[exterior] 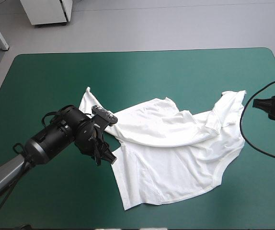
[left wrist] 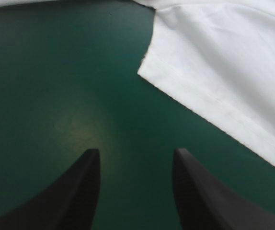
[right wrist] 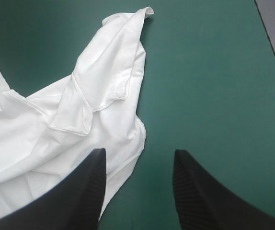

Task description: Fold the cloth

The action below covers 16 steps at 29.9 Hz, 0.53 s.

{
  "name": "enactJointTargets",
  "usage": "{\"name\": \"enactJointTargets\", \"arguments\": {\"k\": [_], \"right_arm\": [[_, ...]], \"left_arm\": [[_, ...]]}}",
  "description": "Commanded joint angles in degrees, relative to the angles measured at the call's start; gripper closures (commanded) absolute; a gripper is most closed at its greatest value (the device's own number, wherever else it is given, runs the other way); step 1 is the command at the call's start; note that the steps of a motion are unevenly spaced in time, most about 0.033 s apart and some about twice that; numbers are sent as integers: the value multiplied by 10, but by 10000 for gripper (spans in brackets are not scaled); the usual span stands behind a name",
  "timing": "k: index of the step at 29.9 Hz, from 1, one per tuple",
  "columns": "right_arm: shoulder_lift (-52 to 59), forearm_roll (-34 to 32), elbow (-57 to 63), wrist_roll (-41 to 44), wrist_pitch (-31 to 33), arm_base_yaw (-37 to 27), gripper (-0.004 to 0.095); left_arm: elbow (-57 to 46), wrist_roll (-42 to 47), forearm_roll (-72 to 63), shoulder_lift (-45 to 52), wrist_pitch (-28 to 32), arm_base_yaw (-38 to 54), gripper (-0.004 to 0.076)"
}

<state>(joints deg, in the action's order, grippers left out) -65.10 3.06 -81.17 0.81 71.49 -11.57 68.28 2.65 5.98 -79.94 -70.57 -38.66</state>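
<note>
The white T-shirt point(exterior: 176, 148) lies partly spread and rumpled on the teal-green cover, right of the table's middle. One sleeve point(exterior: 228, 108) is bunched toward the right side, and a corner point(exterior: 87, 96) points to the far left. My left gripper point(exterior: 106, 155) hovers at the shirt's left edge. In the left wrist view it point(left wrist: 135, 152) stands open over bare cover, with a hem corner of the T-shirt point(left wrist: 214, 72) just ahead and to one side. My right gripper point(exterior: 259, 103) waits near the table's right edge. It point(right wrist: 138, 152) is open, with the bunched sleeve point(right wrist: 108, 72) ahead of it.
The table's far edge point(exterior: 142, 51) runs well beyond the shirt. Its right edge point(right wrist: 271, 43) passes close to my right gripper. The shirt's near hem point(exterior: 128, 206) lies close to the table's front edge.
</note>
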Motion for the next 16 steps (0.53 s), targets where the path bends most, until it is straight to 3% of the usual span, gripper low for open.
{"name": "enactJointTargets", "arguments": {"k": [1, 16], "right_arm": [[11, 3, -12, 0, -25, 0, 490], [11, 1, -12, 0, -39, 0, 494]], "left_arm": [[12, 3, 12, -1, 36, 7, 380], [12, -36, -3, -127, 89, 9, 380]]}}
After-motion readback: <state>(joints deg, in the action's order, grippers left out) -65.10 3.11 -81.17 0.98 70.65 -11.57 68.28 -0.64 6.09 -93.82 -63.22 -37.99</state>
